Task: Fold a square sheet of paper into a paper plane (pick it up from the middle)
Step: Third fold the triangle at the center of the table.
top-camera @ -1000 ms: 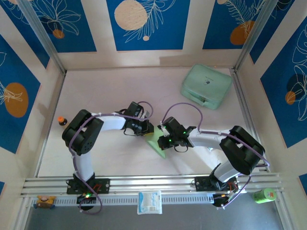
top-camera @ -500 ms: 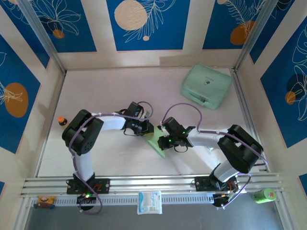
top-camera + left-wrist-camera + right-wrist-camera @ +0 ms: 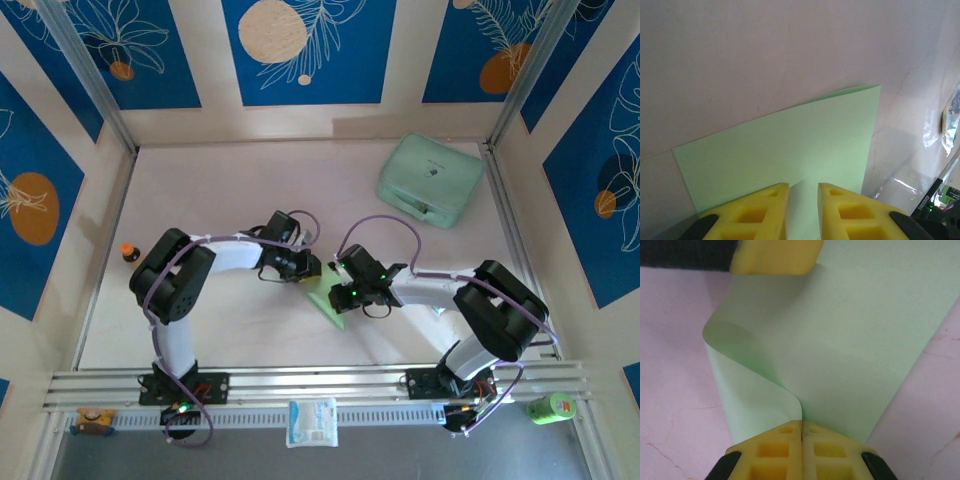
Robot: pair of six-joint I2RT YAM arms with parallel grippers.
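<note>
Pinching one sheet (image 3: 850, 335): right pincer (image 3: 801, 432) closed on curled edge; left pincer (image 3: 802, 200) slightly parted over it.

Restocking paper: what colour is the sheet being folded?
Light green; the sheet shows best in the right wrist view.

Both units same build. Left arm (image 3: 178, 282) and right arm (image 3: 500, 318): bulky black joint housings, white link tubes, black wrist sections. Thin purple cable (image 3: 385, 221) runs in loose loops along each. Small green status LEDs (image 3: 352, 293) lit on wrist and base. Left gripper (image 3: 803, 192) and right gripper (image 3: 802, 426): yellow moulded finger pads (image 3: 757, 212) with rectangular pockets, on black finger mounts (image 3: 722, 465).
</note>
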